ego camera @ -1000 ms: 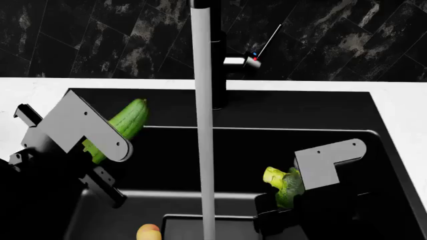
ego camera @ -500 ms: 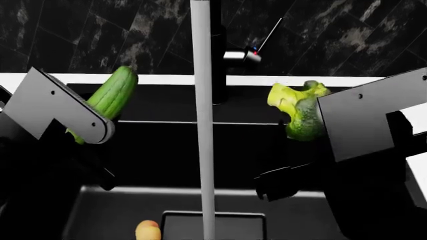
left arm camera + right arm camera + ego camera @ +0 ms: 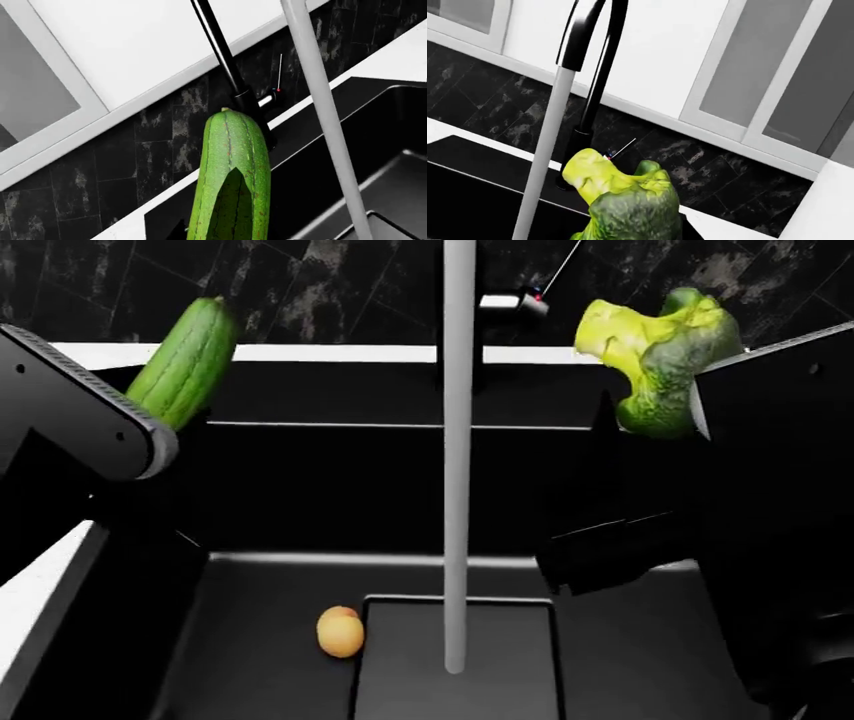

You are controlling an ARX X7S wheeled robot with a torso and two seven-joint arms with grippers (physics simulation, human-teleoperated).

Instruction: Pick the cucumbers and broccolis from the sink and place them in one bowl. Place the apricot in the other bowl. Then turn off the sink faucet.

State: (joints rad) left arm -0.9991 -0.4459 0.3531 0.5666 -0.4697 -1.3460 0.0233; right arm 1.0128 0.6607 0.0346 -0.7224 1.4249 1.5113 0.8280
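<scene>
My left gripper (image 3: 150, 425) is shut on a green cucumber (image 3: 187, 360) and holds it high over the left side of the black sink (image 3: 320, 510); the cucumber fills the left wrist view (image 3: 230, 175). My right gripper (image 3: 667, 425) is shut on a green broccoli (image 3: 654, 345), raised at the right; the broccoli also shows in the right wrist view (image 3: 627, 200). An orange apricot (image 3: 339, 631) lies on the sink floor. A stream of water (image 3: 458, 450) runs from the faucet into the sink. The faucet handle (image 3: 531, 300) is at the back. No bowl is in view.
The black faucet neck (image 3: 590, 65) arches above the sink. A white counter (image 3: 334, 353) runs behind the sink, with dark tiled wall (image 3: 334, 285) above. White cabinets (image 3: 747, 75) hang higher up. A drain recess (image 3: 454, 660) lies in the sink floor.
Both arms have risen further with the cucumber and broccoli. The head view has shifted, so the water stream sits farther right and more of the sink floor and apricot shows.
</scene>
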